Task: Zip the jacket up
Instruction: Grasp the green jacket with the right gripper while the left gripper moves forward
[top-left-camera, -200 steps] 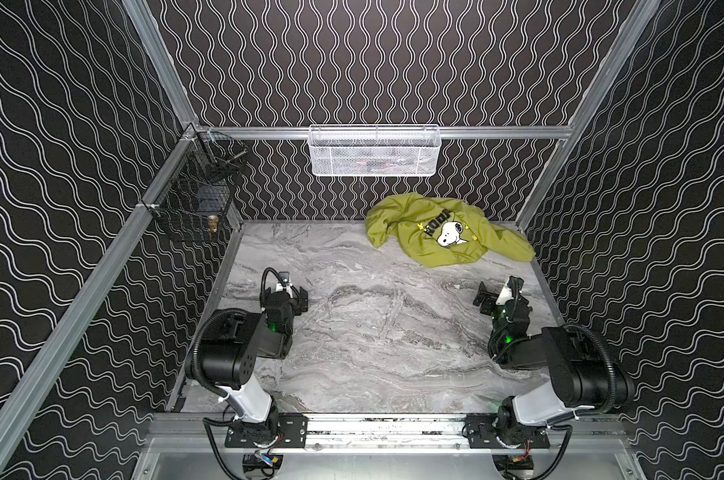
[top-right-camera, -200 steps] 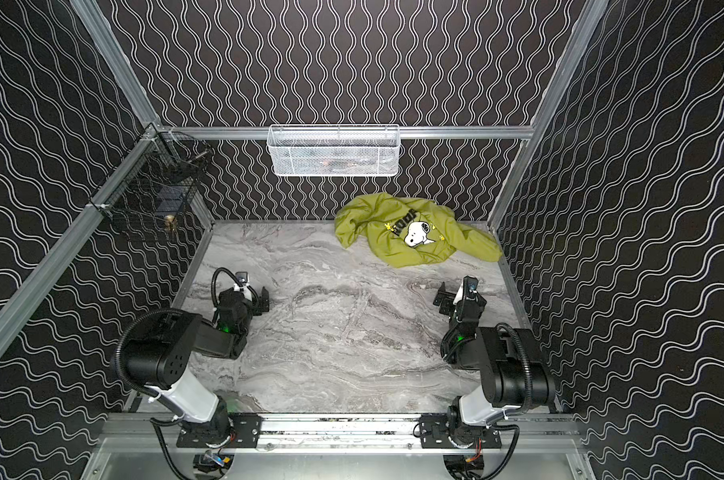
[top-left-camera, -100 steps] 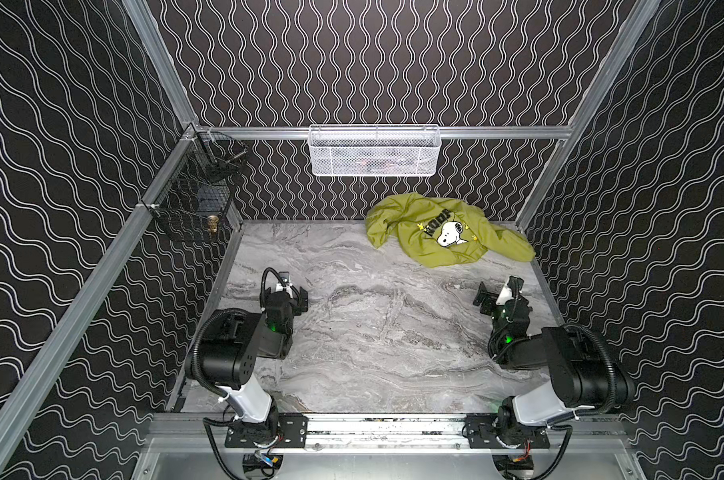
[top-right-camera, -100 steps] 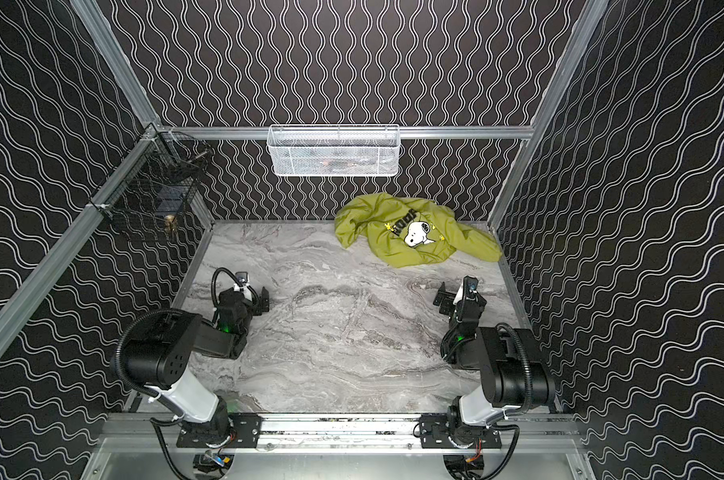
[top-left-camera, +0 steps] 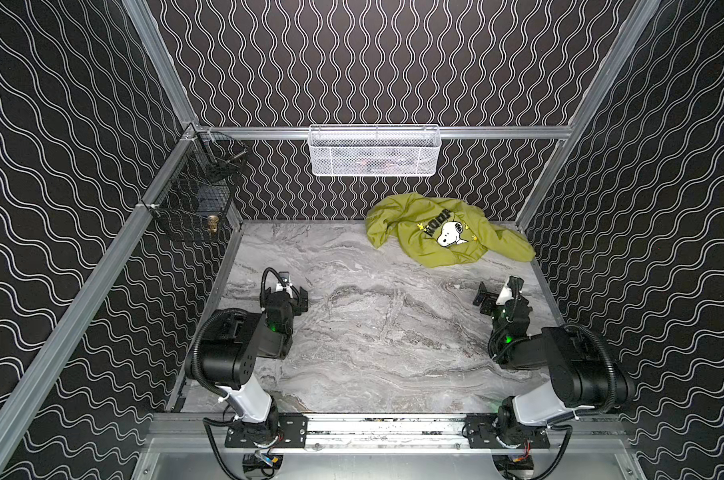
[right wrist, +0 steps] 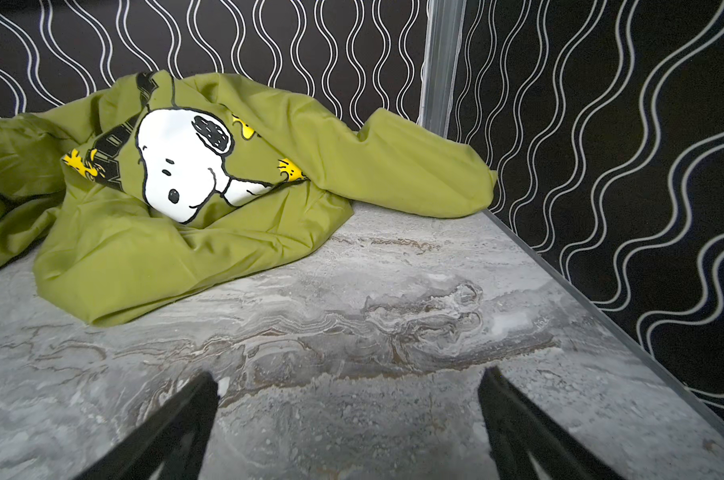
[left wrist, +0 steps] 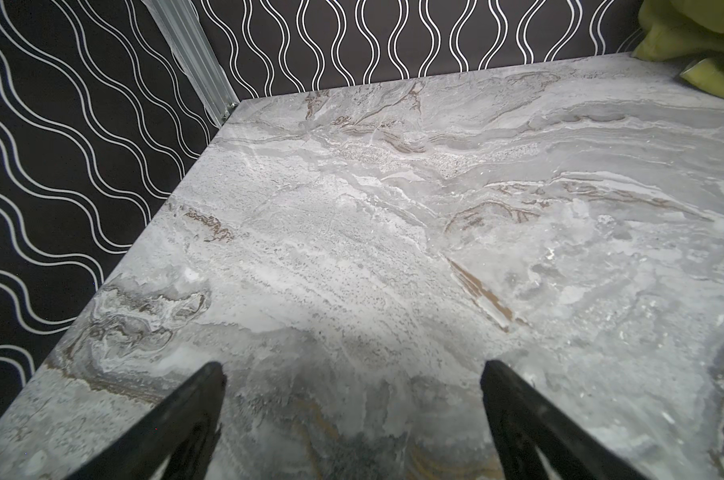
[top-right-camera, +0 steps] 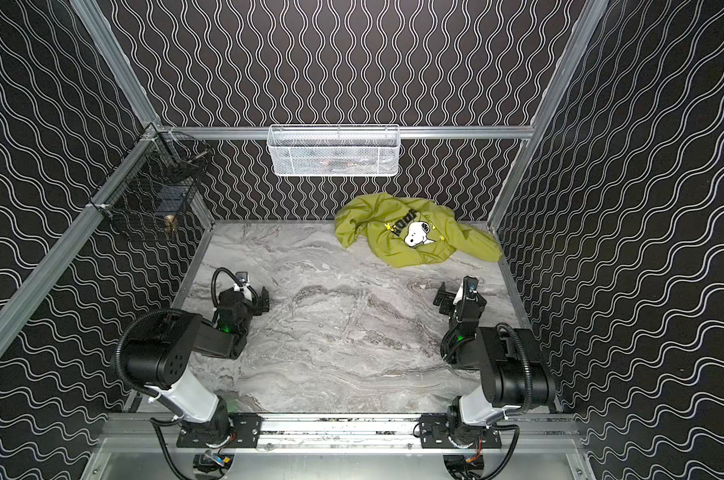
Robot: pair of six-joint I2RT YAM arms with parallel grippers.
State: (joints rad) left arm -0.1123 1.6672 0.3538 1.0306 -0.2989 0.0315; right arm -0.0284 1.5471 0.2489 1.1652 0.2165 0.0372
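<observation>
Up at one o'clock, jacket (top-left-camera: 397, 226) lay crumpled in a heap — nothing had moved; left gripper (left wrist: 352, 374) and right gripper (right wrist: 347, 382) gaped empty, task unstarted.

Jacket (top-left-camera: 443, 253) (top-right-camera: 410, 253) (right wrist: 152, 245): yellow-green thin fabric, crumpled heap, white cartoon dog print with black lettering facing up; upper right of both top views, against back wall.
</observation>
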